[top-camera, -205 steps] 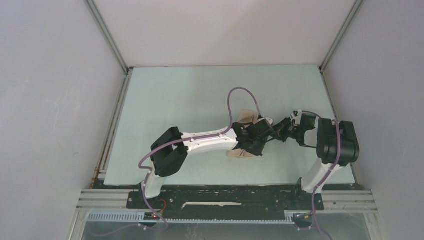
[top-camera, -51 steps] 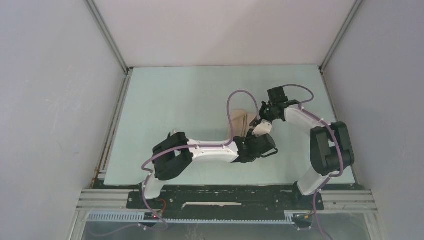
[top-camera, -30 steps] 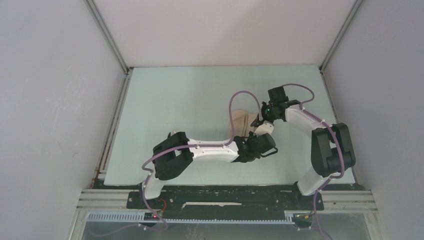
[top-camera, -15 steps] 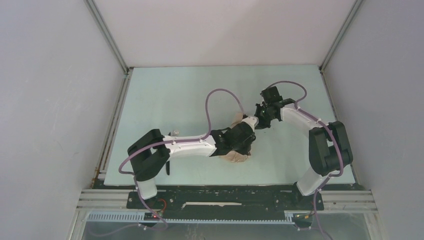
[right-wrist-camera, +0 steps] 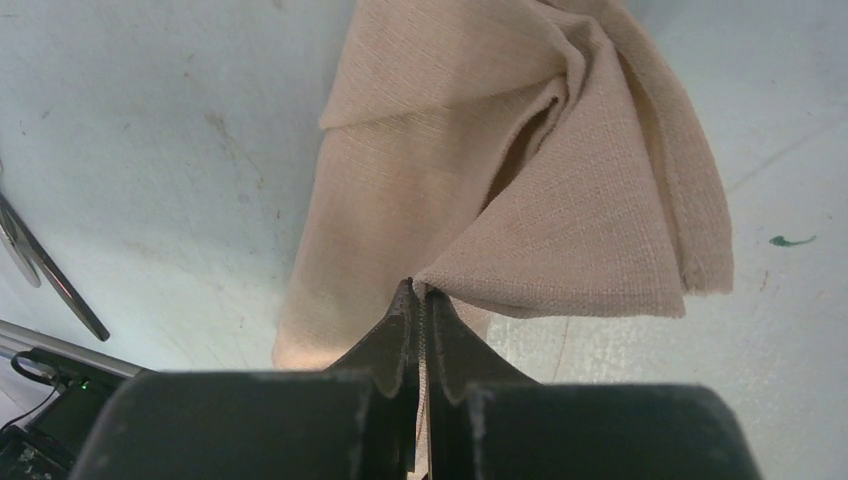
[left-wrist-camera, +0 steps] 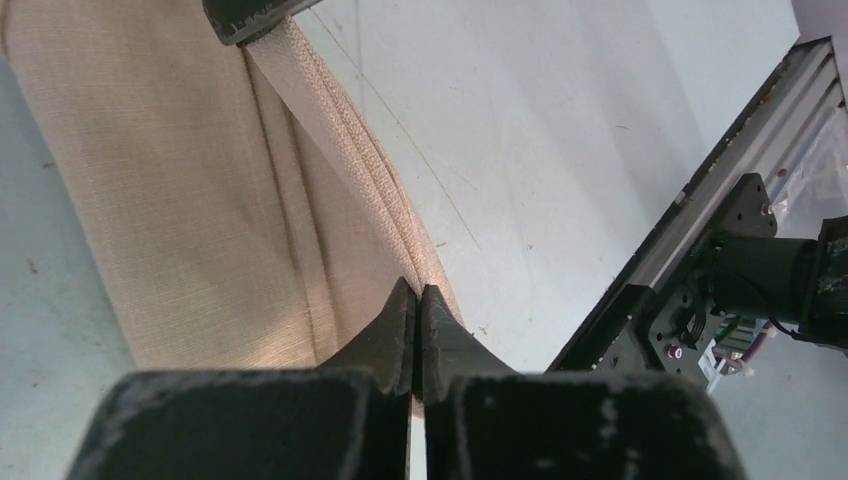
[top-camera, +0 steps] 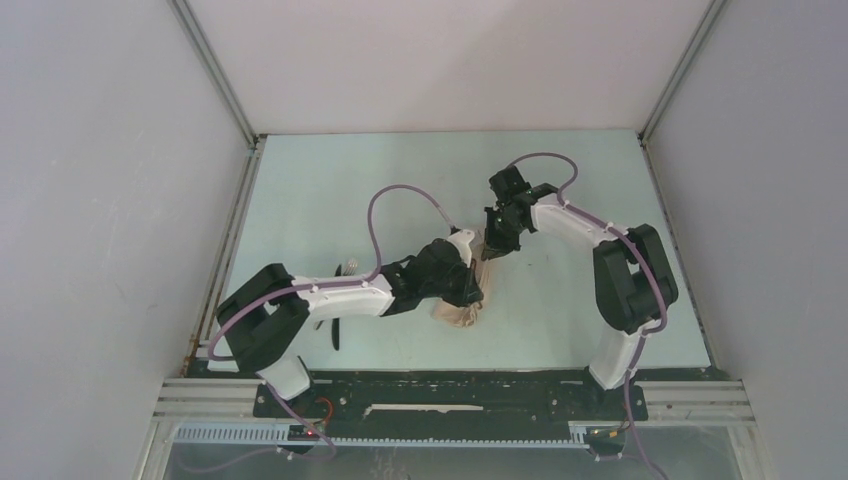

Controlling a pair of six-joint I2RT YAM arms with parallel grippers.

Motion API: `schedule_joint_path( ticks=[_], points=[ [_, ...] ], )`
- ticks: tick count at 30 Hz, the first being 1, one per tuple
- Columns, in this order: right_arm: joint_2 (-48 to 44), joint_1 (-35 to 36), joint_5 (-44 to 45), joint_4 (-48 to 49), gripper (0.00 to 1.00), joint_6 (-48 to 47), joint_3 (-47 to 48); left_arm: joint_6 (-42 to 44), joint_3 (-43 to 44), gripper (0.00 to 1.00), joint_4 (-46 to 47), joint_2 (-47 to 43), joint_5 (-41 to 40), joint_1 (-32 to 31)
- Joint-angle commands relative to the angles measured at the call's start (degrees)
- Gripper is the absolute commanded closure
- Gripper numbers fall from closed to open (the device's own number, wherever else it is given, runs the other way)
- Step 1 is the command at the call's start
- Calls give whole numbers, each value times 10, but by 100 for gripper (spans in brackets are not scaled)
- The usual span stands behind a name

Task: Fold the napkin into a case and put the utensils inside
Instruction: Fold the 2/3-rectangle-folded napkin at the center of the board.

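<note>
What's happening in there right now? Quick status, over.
Left jaws shut on napkin hem. Right jaws shut on a corner. Cloth already partly folded. Knife lies aside, untouched.

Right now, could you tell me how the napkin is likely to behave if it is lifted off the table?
The napkin would probably hang limp: it drapes in soft folds from the right gripper. It seems light, as fingertip pinches on its edge hold it. The taut hem at the left gripper suggests it follows any pull.
</note>
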Motion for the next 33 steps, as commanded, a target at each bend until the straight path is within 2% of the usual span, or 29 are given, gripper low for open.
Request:
schedule_joint_path(
  ticks=[1,11,26,31,33],
  points=[
    [25,9,50,5,100,-7,57,-9,-32,100,45,-42,79,14],
    [92,31,69,-45,100,-6,149,-26,-117,100,104,-57,116,64],
    [156,36,39,-56,100,6,206,-41,-182,100,140,-27,152,126],
    [169,32,25,-58,89,3,220,-48,-191,100,153,-2,160,139],
    [172,29,12,-62,80,-1,228,-50,-192,100,160,10,165,145]
  ],
)
